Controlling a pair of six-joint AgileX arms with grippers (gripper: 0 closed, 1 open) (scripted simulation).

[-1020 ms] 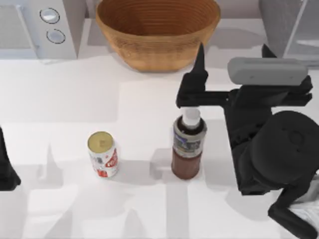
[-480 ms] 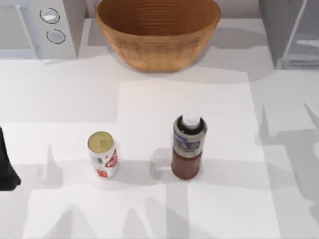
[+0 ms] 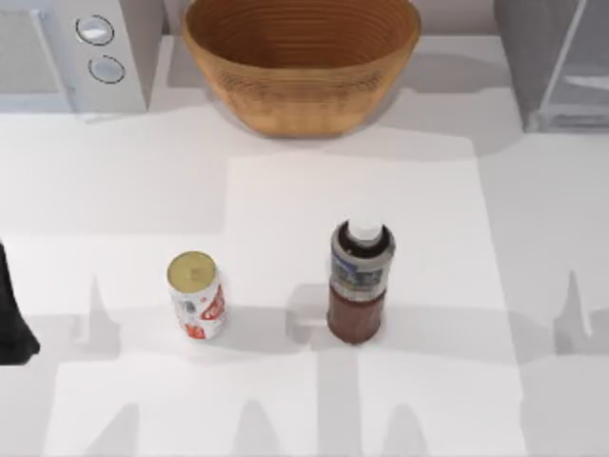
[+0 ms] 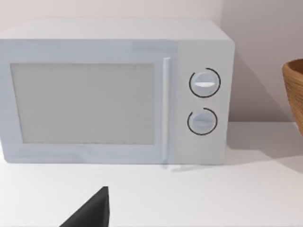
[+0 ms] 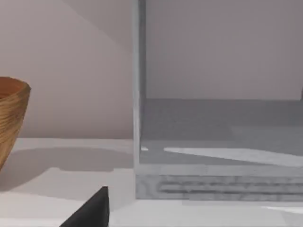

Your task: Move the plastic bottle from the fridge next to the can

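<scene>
Partly cropped, fridge (image 3: 557,62) interior unclear.

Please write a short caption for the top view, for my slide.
Bottle upright on the table, right of the can and apart from it; basket behind.

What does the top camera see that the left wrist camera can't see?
Top view: the clear plastic bottle of dark reddish-brown drink stands upright on the white table, apart from the small white can with red markings on its left; the tall grey fridge is at the back right.

Left wrist view: the front of the white microwave, with its door and handle.

Both: the microwave's two round dials, the woven brown basket and the table.
</scene>
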